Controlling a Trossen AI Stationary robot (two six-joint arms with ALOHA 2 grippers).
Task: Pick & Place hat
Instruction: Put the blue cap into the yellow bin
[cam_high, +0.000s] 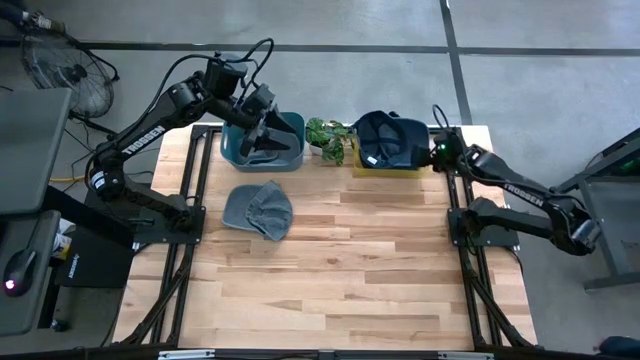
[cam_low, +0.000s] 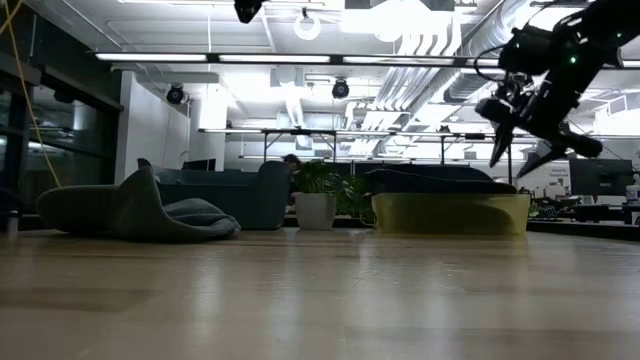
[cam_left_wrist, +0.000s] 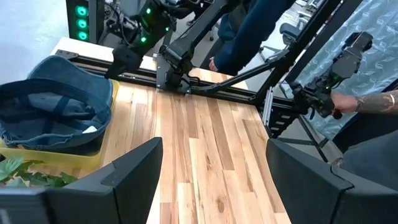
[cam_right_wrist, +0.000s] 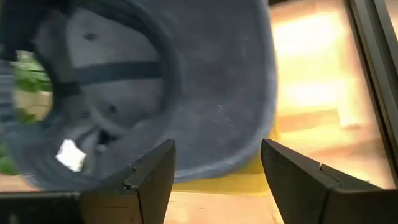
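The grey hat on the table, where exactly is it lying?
In the high view the grey hat lies flat on the wooden table, on its left side, just in front of the blue bin and outside it.

Room bright, long ceiling lights (cam_low: 300, 55) glow white overhead. Table (cam_high: 340, 280) evenly lit from above, soft small shadows. Low down, table front blurry, shiny with glare. Dark blue hat (cam_right_wrist: 186, 81) close up fuzzy, wood beside it washed out by bright light.
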